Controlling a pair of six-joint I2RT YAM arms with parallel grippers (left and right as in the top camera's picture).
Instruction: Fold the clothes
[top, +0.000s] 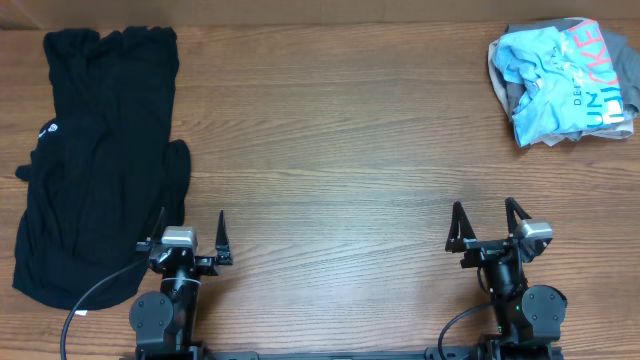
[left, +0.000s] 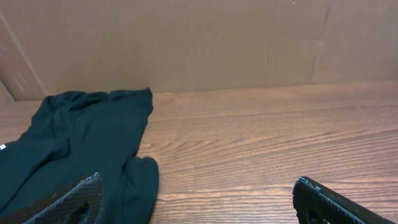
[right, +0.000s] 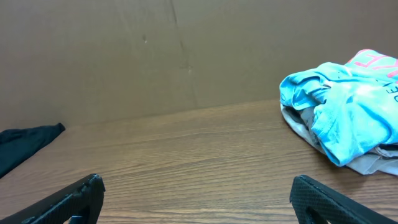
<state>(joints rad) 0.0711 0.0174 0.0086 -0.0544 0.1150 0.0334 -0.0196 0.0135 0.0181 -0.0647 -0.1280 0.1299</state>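
A large black garment lies limp along the table's left side, with a small white mark at its left edge. It also shows in the left wrist view and as a dark corner in the right wrist view. My left gripper is open and empty at the front edge, its left finger over the garment's right hem. My right gripper is open and empty at the front right, over bare wood.
A crumpled pile of light blue and grey clothes with pink lettering sits at the far right corner, also in the right wrist view. A brown cardboard wall stands behind the wooden table.
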